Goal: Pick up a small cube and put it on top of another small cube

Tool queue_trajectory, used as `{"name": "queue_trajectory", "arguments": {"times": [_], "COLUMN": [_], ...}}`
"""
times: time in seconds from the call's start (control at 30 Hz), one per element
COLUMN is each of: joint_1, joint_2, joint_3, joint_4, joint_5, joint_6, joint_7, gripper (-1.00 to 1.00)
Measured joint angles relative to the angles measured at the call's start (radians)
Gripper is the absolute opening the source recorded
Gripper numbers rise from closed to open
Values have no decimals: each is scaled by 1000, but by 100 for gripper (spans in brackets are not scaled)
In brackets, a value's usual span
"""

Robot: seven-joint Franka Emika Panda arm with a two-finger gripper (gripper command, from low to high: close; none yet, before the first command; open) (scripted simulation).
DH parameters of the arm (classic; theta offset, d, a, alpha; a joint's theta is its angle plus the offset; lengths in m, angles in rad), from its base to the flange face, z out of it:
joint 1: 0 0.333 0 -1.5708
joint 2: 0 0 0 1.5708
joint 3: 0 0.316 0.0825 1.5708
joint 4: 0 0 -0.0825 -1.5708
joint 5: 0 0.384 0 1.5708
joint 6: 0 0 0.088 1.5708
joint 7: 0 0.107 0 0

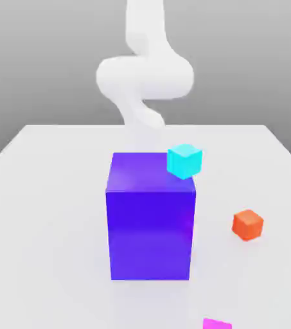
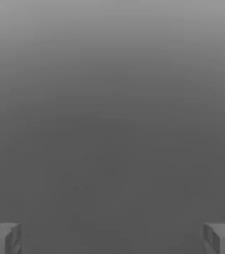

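On the purple block — cyan cube (image 1: 185, 160), corner-forward, no long axis.

Illumination is even and diffuse throughout, with no hard shadows on the pale table (image 1: 45, 212). The purple block (image 1: 151, 218) casts a faint sheen on the surface just near its base. The white arm (image 1: 144, 71) is overexposed and soft-edged. The hand view shows a smooth grey gradient, dimmer lower down.
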State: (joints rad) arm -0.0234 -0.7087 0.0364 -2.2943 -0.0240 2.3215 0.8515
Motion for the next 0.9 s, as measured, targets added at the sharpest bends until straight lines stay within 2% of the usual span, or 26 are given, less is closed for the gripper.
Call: {"name": "queue_trajectory", "arguments": {"times": [0.43, 0.7, 0.9], "joint_1": [-86, -68, -40], "joint_2": [478, 766, 969], "joint_3": [161, 188, 194], "joint_4": [30, 48, 57], "joint_5": [-152, -224, -216], "joint_6": [112, 182, 245], "joint_7": [289, 450, 528], "gripper": [0, 0, 0]}}
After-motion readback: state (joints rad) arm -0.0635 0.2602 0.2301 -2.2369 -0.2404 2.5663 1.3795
